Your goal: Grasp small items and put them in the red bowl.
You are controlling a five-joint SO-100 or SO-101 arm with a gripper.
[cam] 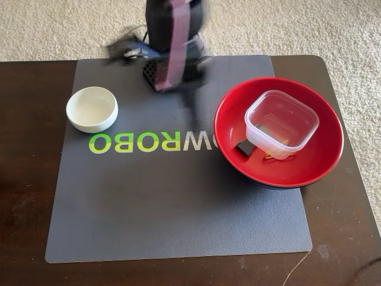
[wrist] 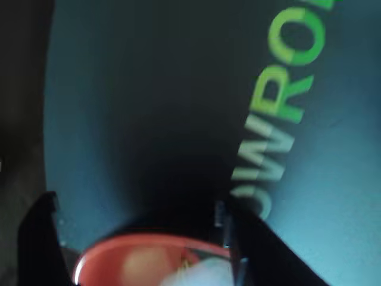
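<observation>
Fingers of the gripper (wrist: 140,238) stand apart and empty to the left of the red bowl (cam: 324,164), where the clear container (cam: 281,122) lies, leaving the white bowl (cam: 91,108) out on the mat (cam: 178,208)

The fixed view is bright and sharp, only the arm (cam: 172,42) is smeared by motion. The wrist view is dim, bluish and blurred everywhere.
</observation>
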